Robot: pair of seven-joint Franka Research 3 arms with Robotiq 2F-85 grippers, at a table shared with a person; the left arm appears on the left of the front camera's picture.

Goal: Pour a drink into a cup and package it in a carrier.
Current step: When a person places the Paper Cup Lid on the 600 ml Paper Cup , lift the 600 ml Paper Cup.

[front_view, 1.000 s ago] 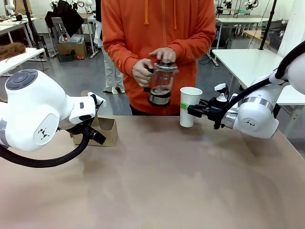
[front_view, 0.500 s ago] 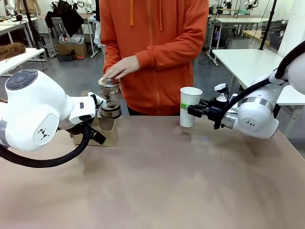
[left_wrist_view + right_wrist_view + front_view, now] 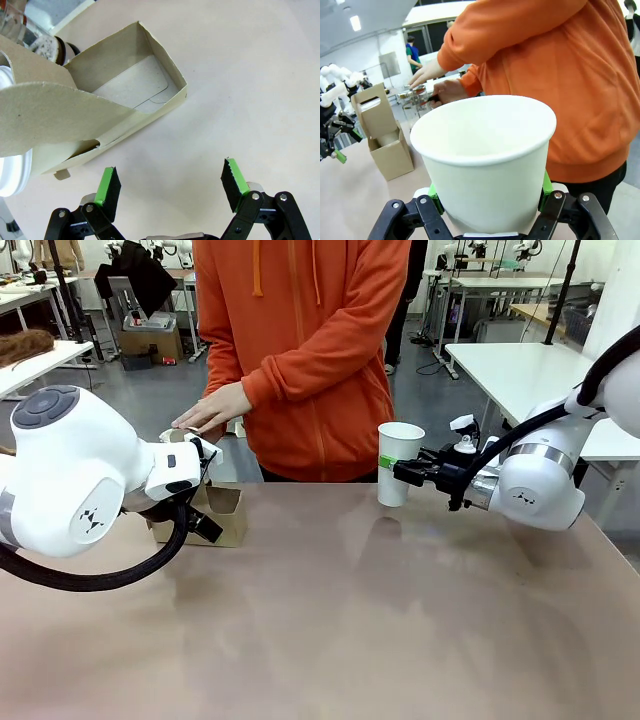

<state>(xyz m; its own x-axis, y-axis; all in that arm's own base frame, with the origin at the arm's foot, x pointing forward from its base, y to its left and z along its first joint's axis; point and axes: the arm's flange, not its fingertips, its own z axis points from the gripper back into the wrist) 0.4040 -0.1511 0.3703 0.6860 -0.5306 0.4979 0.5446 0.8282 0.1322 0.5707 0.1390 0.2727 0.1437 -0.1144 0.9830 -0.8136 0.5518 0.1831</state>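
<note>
The jug (image 3: pixel 412 107) is carried away from the cup (image 3: pixel 399 462) and set down behind the carrier (image 3: pixel 226 514) — pouring is judged done. The cup is clamped in the right gripper (image 3: pixel 404 473); the left gripper (image 3: pixel 170 182) is spread wide beside the carrier.

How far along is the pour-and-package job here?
Done: pouring unconfirmed; the tall white paper cup hides its contents, and the person's hand is on the clear glass jug. In hand: right gripper clamps that cup. Remaining: seat it in the brown cardboard carrier, its slot empty by the open left gripper.
</note>
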